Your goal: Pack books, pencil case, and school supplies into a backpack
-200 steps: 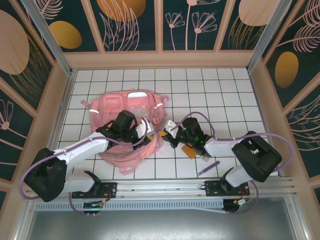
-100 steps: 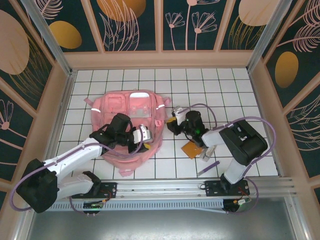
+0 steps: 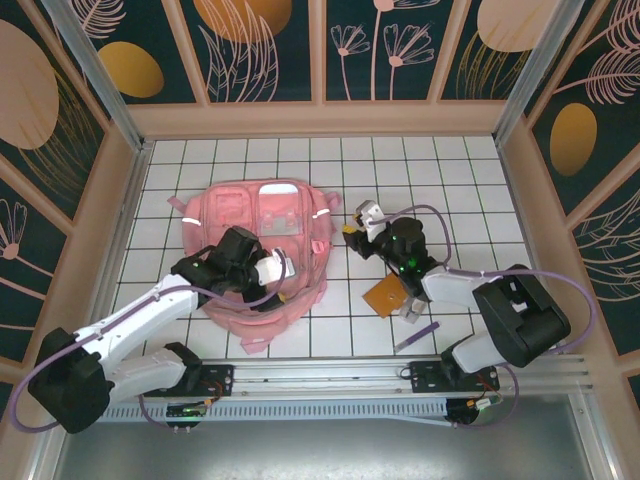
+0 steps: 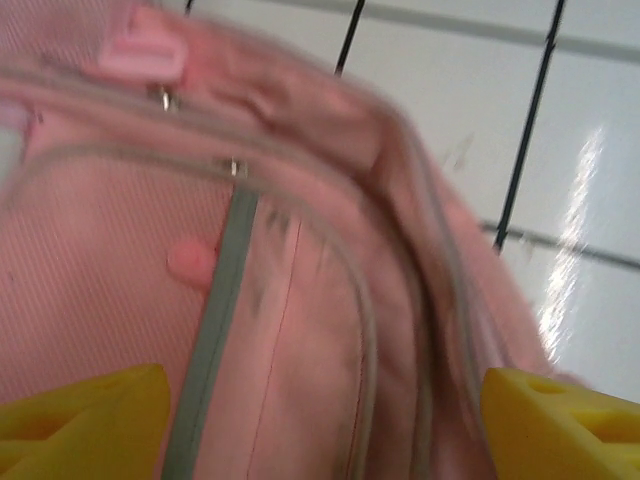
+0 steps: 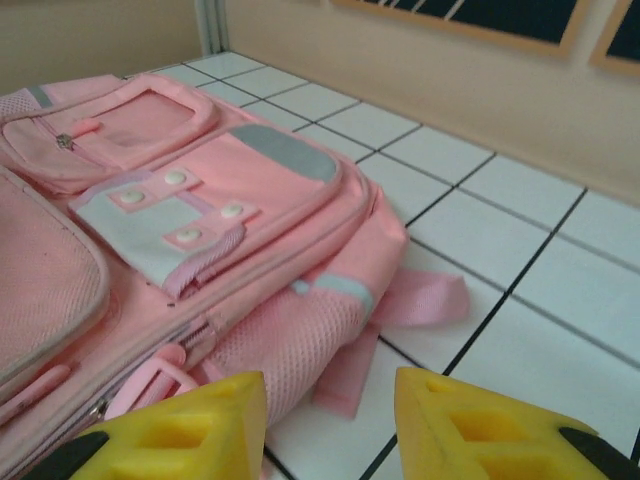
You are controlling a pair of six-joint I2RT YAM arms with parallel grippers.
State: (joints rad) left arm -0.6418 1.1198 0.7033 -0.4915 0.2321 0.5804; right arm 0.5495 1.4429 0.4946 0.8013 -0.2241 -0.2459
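Observation:
The pink backpack (image 3: 250,225) lies flat on the tiles left of centre. My left gripper (image 3: 280,270) hovers over its lower right part, open; in the left wrist view its yellow fingertips (image 4: 90,415) stand wide apart above the backpack's (image 4: 290,300) zip seams, with nothing between them. My right gripper (image 3: 354,230) sits just right of the backpack, open and empty; in its wrist view it (image 5: 330,425) faces the backpack's mesh side pocket (image 5: 300,340). A small orange book (image 3: 385,295), a whitish-grey lump (image 3: 411,312) and a purple pen (image 3: 416,336) lie on the tiles at front right. The pencil case is out of view.
Wooden walls (image 3: 320,118) enclose the white tiled floor (image 3: 440,190). A loose pink strap (image 5: 420,300) trails from the backpack onto the tiles near my right gripper. The arm bases sit on a metal rail (image 3: 320,375) at the near edge.
Both grippers have opened from shut. The left one drew back slightly left over the backpack. The right one moved up and right, away from the backpack's edge. The backpack lies flatter.

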